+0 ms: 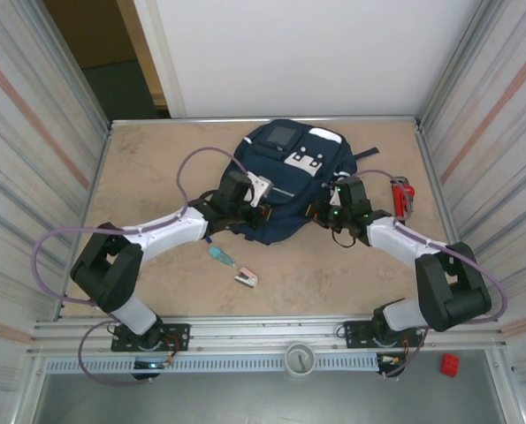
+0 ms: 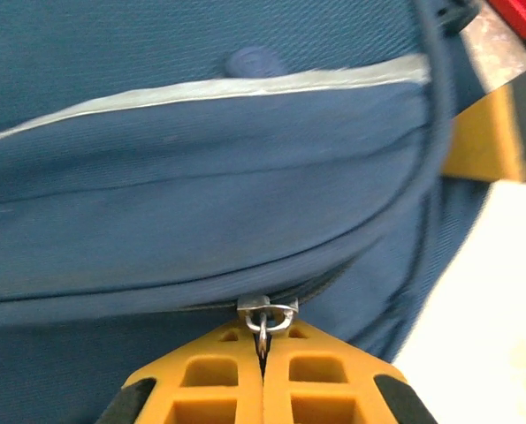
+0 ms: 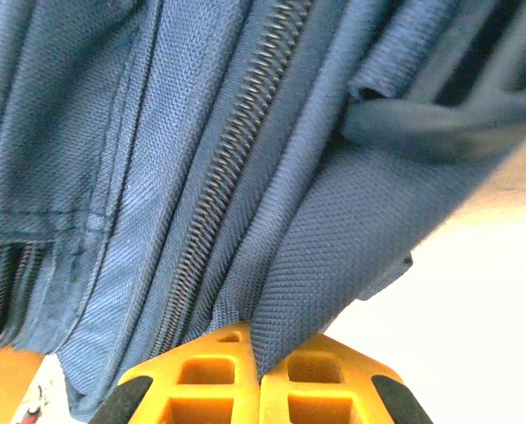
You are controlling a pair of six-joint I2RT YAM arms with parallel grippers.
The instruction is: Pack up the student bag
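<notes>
Unzipping a pocket looks to be the step in hand. Position: the backpack (image 1: 285, 168) lies flat on the table (image 1: 156, 168), toward the far edge, between the two arms.

Grip state:
- The left gripper (image 2: 263, 353) has its jaws closed on the metal zipper pull (image 2: 264, 316), at the end of a curved pocket seam.
- The right gripper (image 3: 261, 358) has its jaws closed on a fold of fabric (image 3: 324, 265), just beside a run of zipper teeth (image 3: 232, 177).

Recommended method: keep the fold taut with the right gripper. Draw the zipper pull along the curve of the seam, not straight off it, so the slider does not bind and the thin pull does not slip free.

Surroundings:
- A red tool (image 1: 402, 196) lies just beside the bag's right side, close to the right arm. A swing of that arm could knock it.
- A teal item (image 1: 220, 256) and a smaller red-and-white item (image 1: 247, 279) lie near the bag's front edge, close to the left forearm. Their kind cannot be told.
</notes>
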